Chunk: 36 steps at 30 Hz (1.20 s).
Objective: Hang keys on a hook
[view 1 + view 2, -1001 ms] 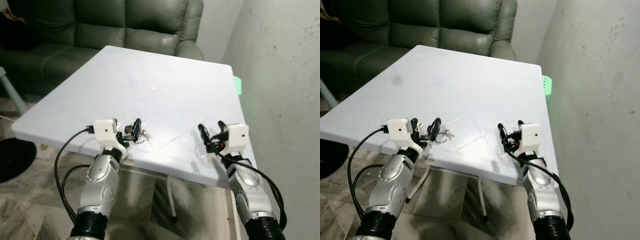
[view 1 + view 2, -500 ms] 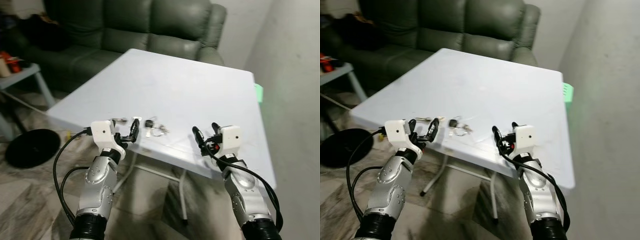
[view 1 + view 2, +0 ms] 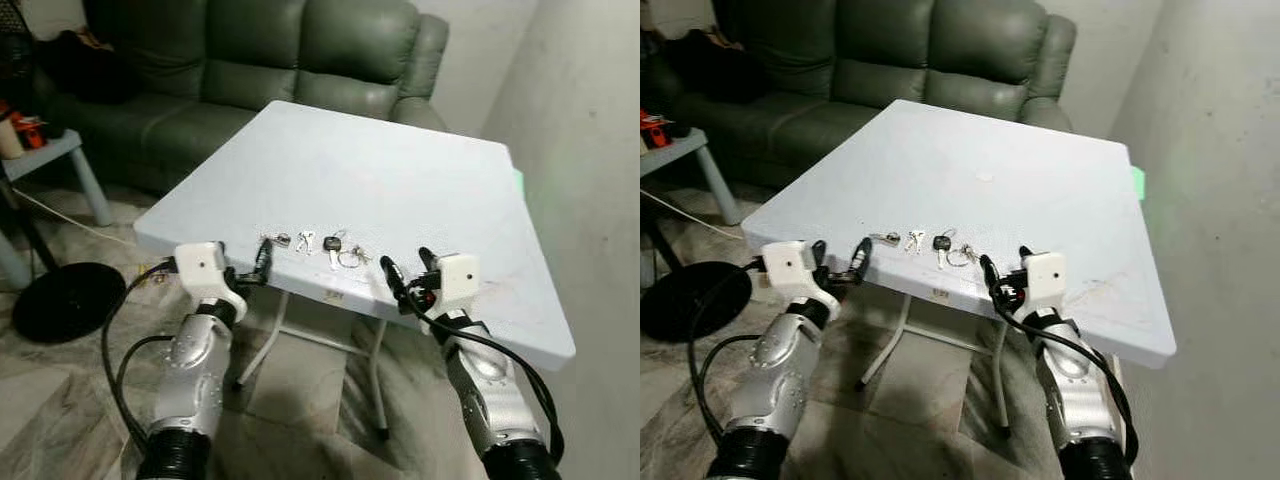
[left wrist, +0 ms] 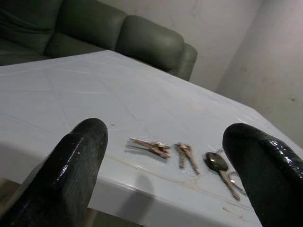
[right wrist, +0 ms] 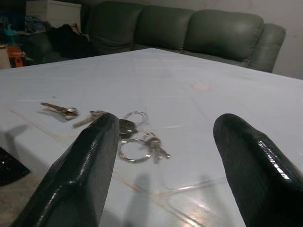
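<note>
At the far left a small grey side table (image 3: 50,152) stands behind a round black base (image 3: 62,300) on the marble-patterned floor (image 3: 60,420). The left gripper (image 3: 247,262) hovers at the near edge of the square white folding table (image 3: 400,170), its two black fingers spread wide and holding nothing. Just beyond it, near that edge, the scattered metal keys with their rings (image 3: 325,243) lie flat in a short row on the table, touching neither gripper. Further right, the right gripper (image 3: 404,270) hangs at the same edge, fingers also spread apart and empty, the keys slightly to its left. Behind the table sits a dark green leather sofa (image 3: 260,50).
</note>
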Tool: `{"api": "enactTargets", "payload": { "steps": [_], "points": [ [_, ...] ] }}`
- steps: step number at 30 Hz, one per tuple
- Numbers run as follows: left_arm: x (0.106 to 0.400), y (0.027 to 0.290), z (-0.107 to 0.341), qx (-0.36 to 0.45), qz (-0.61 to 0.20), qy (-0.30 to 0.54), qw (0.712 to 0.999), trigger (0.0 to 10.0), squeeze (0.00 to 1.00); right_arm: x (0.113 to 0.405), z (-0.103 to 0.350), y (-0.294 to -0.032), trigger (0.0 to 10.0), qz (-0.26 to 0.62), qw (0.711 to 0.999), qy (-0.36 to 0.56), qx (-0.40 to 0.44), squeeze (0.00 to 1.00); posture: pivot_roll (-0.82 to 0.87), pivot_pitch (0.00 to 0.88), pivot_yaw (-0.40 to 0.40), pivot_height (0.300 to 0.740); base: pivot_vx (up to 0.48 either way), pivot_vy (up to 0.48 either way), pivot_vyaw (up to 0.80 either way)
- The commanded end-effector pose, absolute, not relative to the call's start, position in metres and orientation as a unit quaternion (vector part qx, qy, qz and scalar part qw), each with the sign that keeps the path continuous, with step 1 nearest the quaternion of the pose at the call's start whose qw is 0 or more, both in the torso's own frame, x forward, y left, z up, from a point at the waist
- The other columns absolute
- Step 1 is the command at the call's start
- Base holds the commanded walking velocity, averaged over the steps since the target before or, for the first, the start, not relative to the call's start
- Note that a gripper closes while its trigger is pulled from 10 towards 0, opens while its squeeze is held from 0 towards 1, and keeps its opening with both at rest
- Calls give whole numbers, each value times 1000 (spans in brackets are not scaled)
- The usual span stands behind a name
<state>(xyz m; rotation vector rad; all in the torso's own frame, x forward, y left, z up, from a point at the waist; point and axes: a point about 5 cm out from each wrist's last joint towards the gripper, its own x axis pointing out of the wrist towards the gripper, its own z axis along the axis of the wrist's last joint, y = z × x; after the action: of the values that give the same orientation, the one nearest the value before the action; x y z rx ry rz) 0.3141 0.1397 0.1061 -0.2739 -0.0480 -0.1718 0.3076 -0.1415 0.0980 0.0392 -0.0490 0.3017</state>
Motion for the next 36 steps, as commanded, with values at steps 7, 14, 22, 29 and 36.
{"api": "enactTargets", "payload": {
  "steps": [7, 14, 22, 29, 36],
  "points": [
    [316, 136, 109, -137, -90, -27, 986, 10000, 0, 309, 104, -145, 10000, 148, 988, -36, 14, 0, 18, 0, -93, 715, 0, 466, 0],
    [316, 136, 108, -137, -91, -26, 986, 10000, 0, 310, 104, -146, 10000, 148, 988, -34, 13, 0, 19, 0, -95, 715, 0, 476, 0],
    [316, 135, 108, -137, -89, -26, 986, 10000, 0, 309, 104, -146, 10000, 150, 988, -33, 10, 0, 21, 0, -98, 715, 0, 338, 0],
    [316, 136, 107, -136, -83, -22, 987, 10000, 0, 305, 107, -143, 10000, 184, 982, -50, 17, 0, 22, 0, -100, 715, 0, 0, 0],
    [315, 135, 107, -136, -86, -21, 987, 10000, 0, 308, 102, -147, 10000, 178, 984, -24, 15, 0, 26, 0, -101, 715, 0, 0, -61]
  ]
}}
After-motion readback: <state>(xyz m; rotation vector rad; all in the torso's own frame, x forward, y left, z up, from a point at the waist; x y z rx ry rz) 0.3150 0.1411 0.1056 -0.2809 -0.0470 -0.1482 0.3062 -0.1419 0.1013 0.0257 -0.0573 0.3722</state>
